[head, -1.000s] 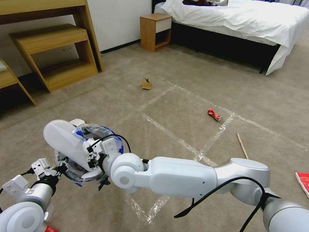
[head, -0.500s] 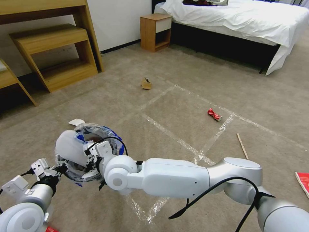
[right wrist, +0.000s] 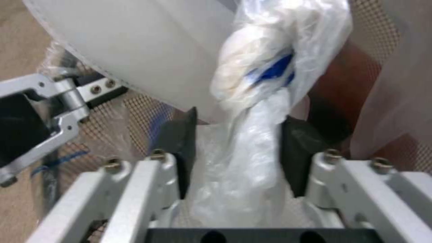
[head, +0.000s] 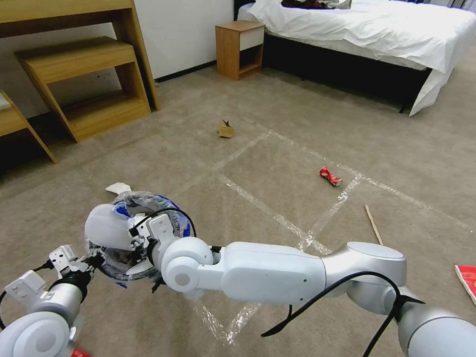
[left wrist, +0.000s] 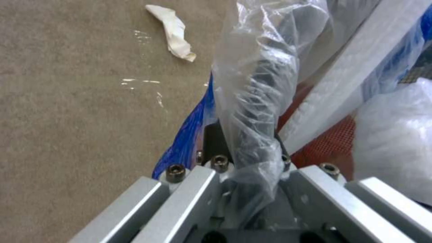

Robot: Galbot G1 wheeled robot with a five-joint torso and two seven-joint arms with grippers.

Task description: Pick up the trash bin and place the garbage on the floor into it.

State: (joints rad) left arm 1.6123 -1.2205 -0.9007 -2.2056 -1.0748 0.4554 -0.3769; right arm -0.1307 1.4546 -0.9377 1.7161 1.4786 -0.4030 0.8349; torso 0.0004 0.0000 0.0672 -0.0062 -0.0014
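Item, white slipper over trash bin: left gripper clamped on rim; I widen half-open right gripper, which grips nothing firmly, above the opening.

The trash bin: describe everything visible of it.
The trash bin is small and round, with red mesh-like walls and a clear bag liner printed blue over its rim. It sits low at the robot's left. The left tool clamps its bagged rim. A white slipper leans into its mouth, and the right tool reaches inside around a crumpled bag wad.
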